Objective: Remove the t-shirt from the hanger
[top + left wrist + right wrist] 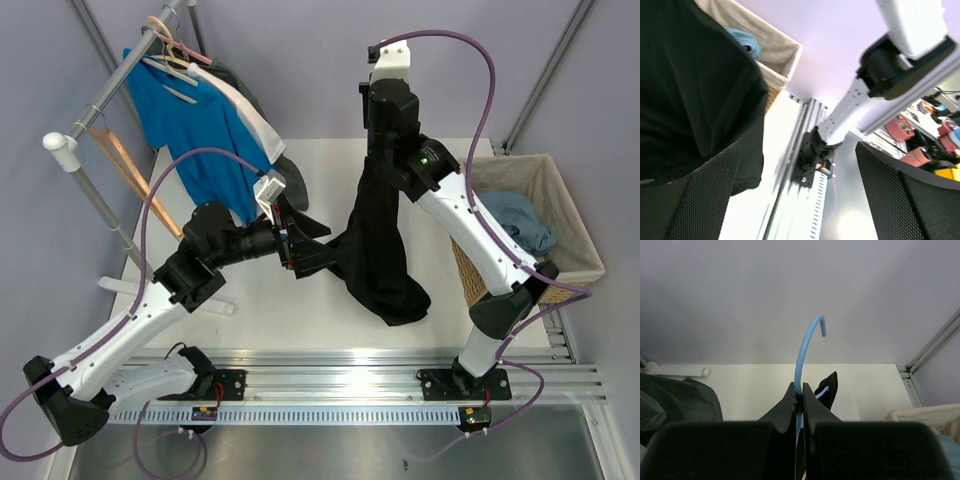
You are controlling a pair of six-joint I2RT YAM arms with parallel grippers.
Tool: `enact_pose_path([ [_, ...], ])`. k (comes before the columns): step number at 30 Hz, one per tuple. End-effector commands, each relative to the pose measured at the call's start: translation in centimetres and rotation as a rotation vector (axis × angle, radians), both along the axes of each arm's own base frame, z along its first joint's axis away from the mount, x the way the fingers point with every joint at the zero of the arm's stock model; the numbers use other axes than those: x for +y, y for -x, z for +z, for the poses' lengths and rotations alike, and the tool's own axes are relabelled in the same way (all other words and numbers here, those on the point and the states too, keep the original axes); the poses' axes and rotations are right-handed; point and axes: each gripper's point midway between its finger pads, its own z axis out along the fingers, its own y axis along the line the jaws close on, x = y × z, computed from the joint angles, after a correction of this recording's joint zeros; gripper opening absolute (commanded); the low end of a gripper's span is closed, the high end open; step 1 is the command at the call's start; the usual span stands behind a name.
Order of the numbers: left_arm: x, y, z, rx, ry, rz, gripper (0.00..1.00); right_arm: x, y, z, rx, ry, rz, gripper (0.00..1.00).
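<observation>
A black t-shirt [380,240] hangs from a light blue hanger [803,347] above the table's middle, and its hem trails on the tabletop. My right gripper [800,392] is shut on the hanger's wire just below the hook. In the top view that gripper [377,158] is at the shirt's top. My left gripper [298,246] is open at the shirt's lower left edge. In the left wrist view the black cloth [690,90] hangs behind the left finger [705,200]. The gap of the left gripper [796,150] shows table, rail and my right arm.
A fabric-lined basket [575,215] with a blue garment [520,220] stands at the right. A clothes rail [115,90] at the back left carries a blue shirt [195,130], other garments and a wooden hanger [125,170]. A dark garment [292,180] lies below it.
</observation>
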Motion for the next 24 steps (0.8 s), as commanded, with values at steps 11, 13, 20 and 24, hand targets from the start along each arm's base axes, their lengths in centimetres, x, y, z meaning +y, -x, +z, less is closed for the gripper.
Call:
enact_pose_path([
  [11,-2.1,-6.1,-2.8,-0.059,-0.119,0.222,0.94,-0.6,1.3,3.5,-0.068,-0.145,0.007,0.0],
  [13,-2.4,-6.3,-2.6,-0.067,-0.122,0.236,0.78,-0.4,1.2,3.4,-0.069,-0.151,0.015,0.0],
  [20,-3.4,-6.3,-4.4,-0.009,-0.16,0.246,0.0,-1.9,0.2,3.6,-0.062,-0.229,0.008,0.0],
  [24,-1.2,-6.9,-6.0,0.047,-0.15,0.401,0.0,-5.1,-1.1,3.9,-0.025,-0.308,-0.008,0.0],
])
